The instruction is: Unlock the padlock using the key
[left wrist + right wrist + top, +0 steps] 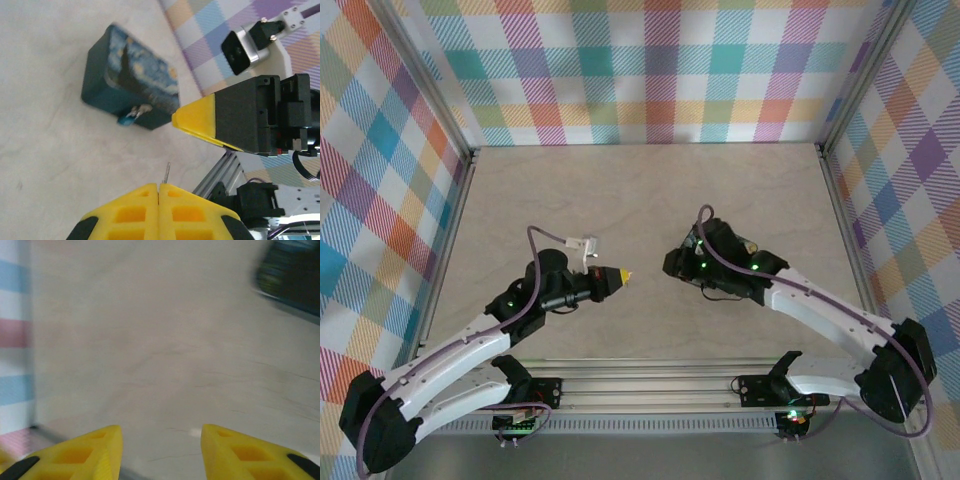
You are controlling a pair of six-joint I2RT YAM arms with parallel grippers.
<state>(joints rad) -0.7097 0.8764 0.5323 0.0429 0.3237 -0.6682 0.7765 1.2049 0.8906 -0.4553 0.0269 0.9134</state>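
Note:
The padlock [129,79] is the small metal and blue piece on a dark teal box with a starry blue and yellow face. The box lies on the pale table with the padlock at its near side. My left gripper [159,186] [625,273] is shut on the key [167,174]. The key's thin metal blade sticks out from between the yellow pads toward the padlock, a short way from it. My right gripper [160,432] [670,263] is open with nothing between its fingers. One of its yellow fingers [197,120] hangs just right of the box. In the right wrist view the box [294,276] is a blur at the top right.
Plaid walls [640,70] close in the table at the back and on both sides. An aluminium rail [640,385] runs along the near edge by the arm bases. The two grippers face each other closely at mid-table, with open tabletop [640,190] behind them.

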